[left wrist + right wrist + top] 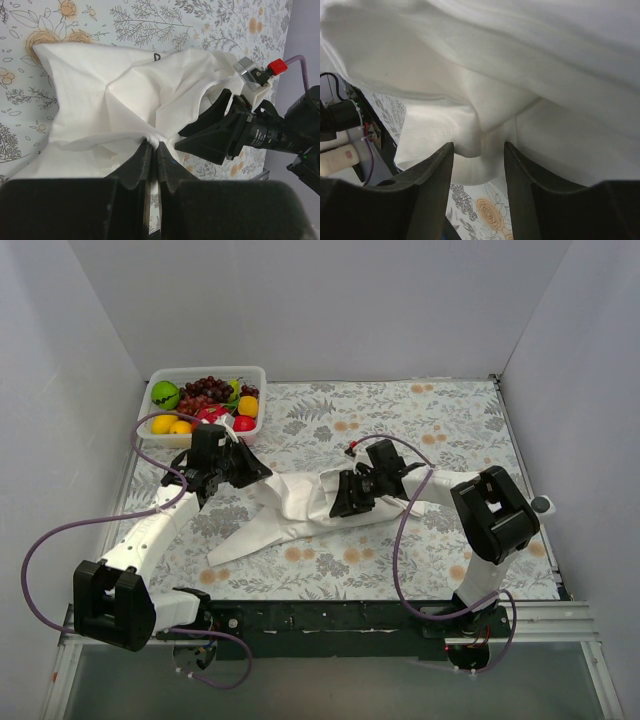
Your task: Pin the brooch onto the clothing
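Logging, on the floral table (440, 420), the clothing (290, 505) as lying bunched between both arms, with no pinning showing yet. Noting the left gripper (152, 145) as clamped on a pinched fold, and the right gripper (479, 150) as standing apart around another fold. Failing to find the brooch in any view, possibly hidden among the folds.

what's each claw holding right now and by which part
The left claw is shut on a bunched fold of the white T-shirt. The right claw straddles another fold of it; whether that fold is gripped cannot be told.
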`<state>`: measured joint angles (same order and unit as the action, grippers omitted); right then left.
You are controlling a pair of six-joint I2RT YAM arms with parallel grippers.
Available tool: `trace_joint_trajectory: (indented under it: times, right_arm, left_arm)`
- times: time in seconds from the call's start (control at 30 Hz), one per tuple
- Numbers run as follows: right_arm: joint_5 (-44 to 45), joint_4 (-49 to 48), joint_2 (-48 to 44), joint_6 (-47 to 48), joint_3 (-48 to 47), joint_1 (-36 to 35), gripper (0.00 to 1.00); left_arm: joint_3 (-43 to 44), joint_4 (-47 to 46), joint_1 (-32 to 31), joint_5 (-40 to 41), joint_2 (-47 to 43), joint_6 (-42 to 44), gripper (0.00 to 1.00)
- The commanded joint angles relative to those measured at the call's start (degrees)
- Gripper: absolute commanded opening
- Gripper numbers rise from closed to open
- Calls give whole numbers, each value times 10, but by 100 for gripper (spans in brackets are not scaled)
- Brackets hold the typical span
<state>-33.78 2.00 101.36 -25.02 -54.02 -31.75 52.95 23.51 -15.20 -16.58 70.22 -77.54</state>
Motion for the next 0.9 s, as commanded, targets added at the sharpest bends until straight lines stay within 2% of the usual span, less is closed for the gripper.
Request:
trace_joint_trajectory:
  times: [0.0,0.1,0.2,0.3,0.33,0.4,0.6,0.87]
  right_arm:
    - [-15,21,9,-17,-24,-19,53]
    - [-23,11,17,-27,-28,-26,52]
    - [-17,-7,8,-34,-28,-30,43]
    - [6,-4,-8,-22,-36,-30,22]
    - [14,1,-18,-16,-48,-29,9]
    - [53,25,-28,-6,-63,-29,1]
    - [151,55,-92,41,-113,-9,1]
    - [237,85,-218,97,-156,64,1]
  left_arm:
    - [-8,-3,2,-2,-7,10,0]
    - [-7,-1,3,-3,-8,10,0]
    - [-6,0,3,1,-11,11,0]
    - [-4,1,3,4,-13,13,0]
    - [-4,1,3,5,-13,12,0]
    - [2,1,3,4,-12,13,0]
    - [29,7,3,20,-13,26,0]
    - [133,44,2,72,-2,70,0]
